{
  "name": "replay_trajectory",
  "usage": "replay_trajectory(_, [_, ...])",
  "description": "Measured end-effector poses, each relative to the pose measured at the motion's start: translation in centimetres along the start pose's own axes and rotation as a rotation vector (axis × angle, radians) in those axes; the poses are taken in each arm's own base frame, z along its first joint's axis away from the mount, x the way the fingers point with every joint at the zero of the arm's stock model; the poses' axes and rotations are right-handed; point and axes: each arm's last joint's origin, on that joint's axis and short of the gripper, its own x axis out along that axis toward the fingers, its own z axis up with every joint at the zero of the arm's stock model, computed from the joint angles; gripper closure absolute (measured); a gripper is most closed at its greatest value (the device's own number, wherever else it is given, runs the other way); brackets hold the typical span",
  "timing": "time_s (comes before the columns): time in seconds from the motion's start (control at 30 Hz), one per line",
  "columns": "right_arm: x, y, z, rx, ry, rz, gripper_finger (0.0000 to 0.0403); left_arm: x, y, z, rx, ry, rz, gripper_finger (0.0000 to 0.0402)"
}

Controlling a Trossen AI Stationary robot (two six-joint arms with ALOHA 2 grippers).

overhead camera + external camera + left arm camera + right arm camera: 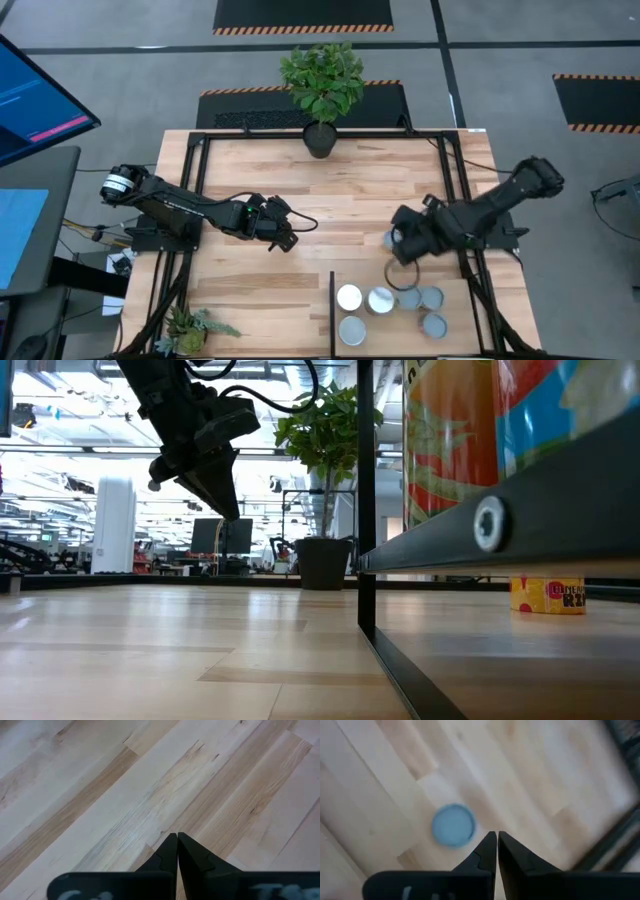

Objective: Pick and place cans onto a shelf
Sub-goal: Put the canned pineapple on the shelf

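Several cans with silvery or pale tops (pixel 381 300) stand upright on the shelf (pixel 460 340), a black-framed wood panel at the table's near right. Two of them show close up at the low view's upper right (pixel 450 440). Another can with a pale-blue top (pixel 453 824) stands on the tabletop just beside my right gripper (pixel 497 836), partly hidden under it in the high view (pixel 388 238). My right gripper (pixel 402 245) is shut and empty above the table. My left gripper (pixel 287 235) is shut and empty, hovering over bare wood at the table's middle left (pixel 177 836), clear of the surface (pixel 225 505).
A black plant pot (pixel 321 138) with a leafy plant stands at the table's far edge. A small plant (pixel 190 328) sits at the near left corner. Black frame bars (pixel 332 310) edge the shelf. A yellow can (pixel 547 595) shows beyond the shelf's bar.
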Motion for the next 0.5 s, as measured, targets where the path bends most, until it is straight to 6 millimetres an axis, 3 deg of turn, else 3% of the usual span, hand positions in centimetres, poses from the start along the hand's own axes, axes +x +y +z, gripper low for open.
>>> replay_trajectory(0.27, [6.6, -1.5, 1.2, 0.11, 0.098, 0.209, 0.0365, 0.0, 0.0, 0.0, -0.002, -0.002, -0.001, 0.0402])
replay_trajectory(0.5, [8.7, -3.3, 2.4, 0.184, 0.154, 0.236, 0.0334, 0.0, 0.0, 0.0, -0.008, -0.003, -0.001, 0.0401])
